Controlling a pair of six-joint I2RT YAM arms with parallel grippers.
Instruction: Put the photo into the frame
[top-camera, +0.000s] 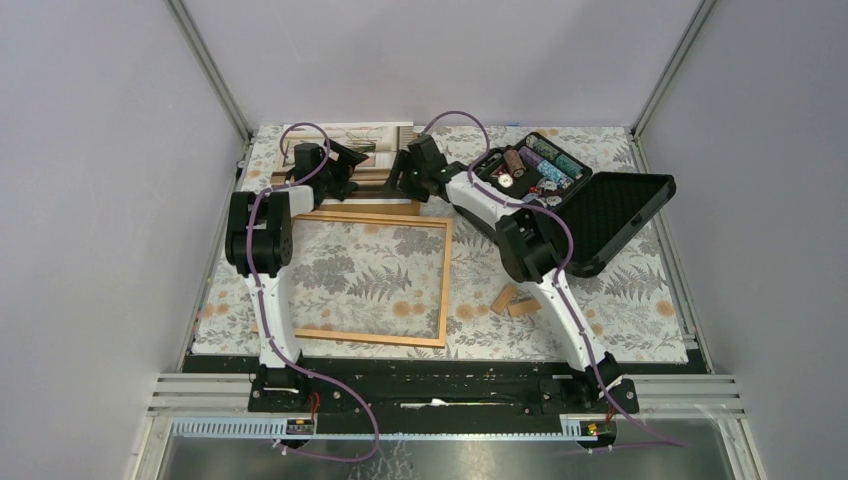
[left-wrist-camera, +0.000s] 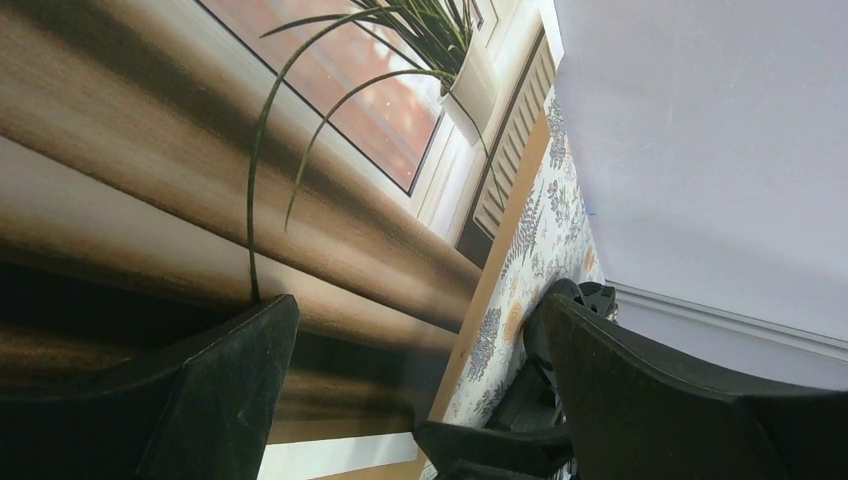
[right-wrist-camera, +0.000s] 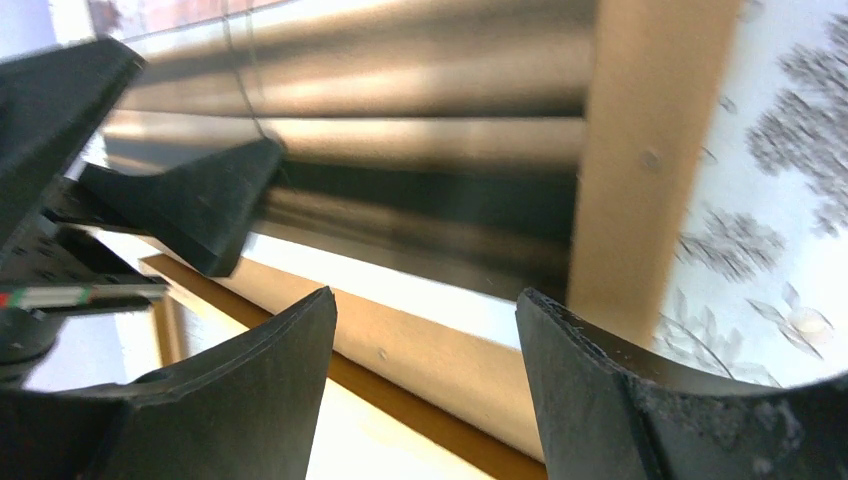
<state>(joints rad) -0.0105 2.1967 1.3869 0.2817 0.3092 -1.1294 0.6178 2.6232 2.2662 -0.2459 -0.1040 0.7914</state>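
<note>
Top external. A: where's the photo (top-camera: 350, 135)?
B: Far edge of the table, at 12 o'clock from the frame (top-camera: 370, 338). It's face up on a brown board (right-wrist-camera: 625, 150).
A: Frame?
B: Flat mid-table. Floral cloth (top-camera: 620, 290) shows through it, so nothing is in it. The board's near edge is just beside the frame's far rail; touching or not, can't tell.
A: Left gripper (left-wrist-camera: 418, 310)?
B: Spread wide, low over the photo's middle. Both fingers are above the print. Nothing pinched.
A: Right gripper (right-wrist-camera: 425, 300)?
B: Jaws apart too, at the photo's near edge with print and board showing in the gap. No grip that I can see.
A: Progress?
B: Early, I'd say. Both arms are at the photo, but it isn't lifted. Left to do: grasp it, carry it toward 6 o'clock, lay it square inside the frame.
A: Anything else?
B: Open black case (top-camera: 620, 215) at 2 o'clock. Not relevant.
</note>
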